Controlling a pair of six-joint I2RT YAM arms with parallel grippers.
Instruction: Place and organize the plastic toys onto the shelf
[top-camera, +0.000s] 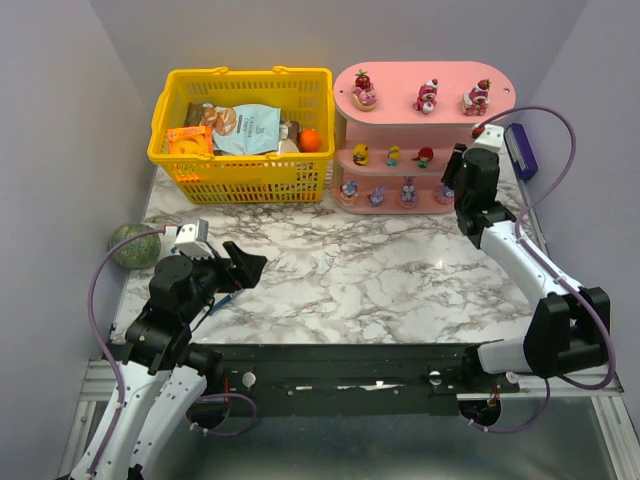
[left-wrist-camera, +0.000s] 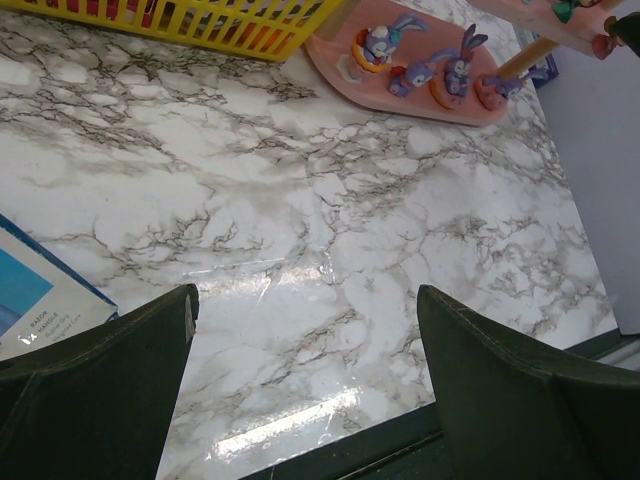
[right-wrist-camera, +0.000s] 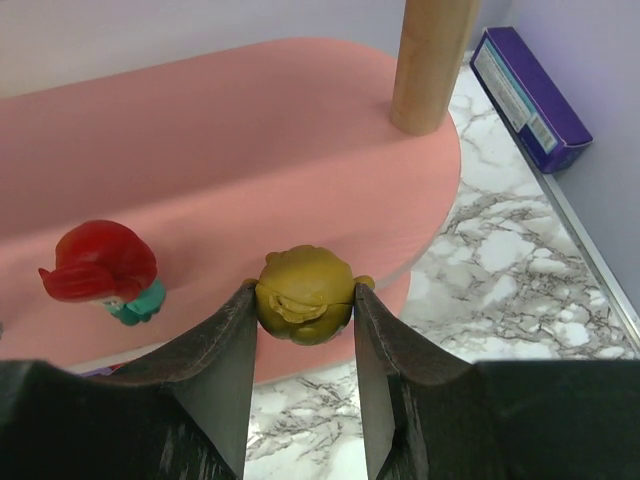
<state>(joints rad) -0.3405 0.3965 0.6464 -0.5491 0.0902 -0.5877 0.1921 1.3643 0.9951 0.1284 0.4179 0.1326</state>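
The pink shelf (top-camera: 395, 85) stands at the back right. Three strawberry-topped toys (top-camera: 426, 96) sit on its top board, small round ones (top-camera: 361, 155) on the middle board, and purple bunnies (top-camera: 376, 195) on the bottom board. My right gripper (right-wrist-camera: 304, 300) is shut on an olive round toy (right-wrist-camera: 304, 296) at the front rim of the middle board (right-wrist-camera: 250, 130). A red-haired toy (right-wrist-camera: 100, 270) stands on that board to its left. My left gripper (left-wrist-camera: 307, 297) hangs open over bare marble at the front left, holding nothing. It looks toward the bunnies (left-wrist-camera: 455, 65).
A yellow basket (top-camera: 240, 175) with snack packets and an orange ball (top-camera: 310, 140) stands left of the shelf. A green speckled ball (top-camera: 134, 245) lies at the table's left edge. A purple box (top-camera: 521, 150) leans by the right wall. A blue-edged packet (left-wrist-camera: 40, 300) lies beside my left fingers.
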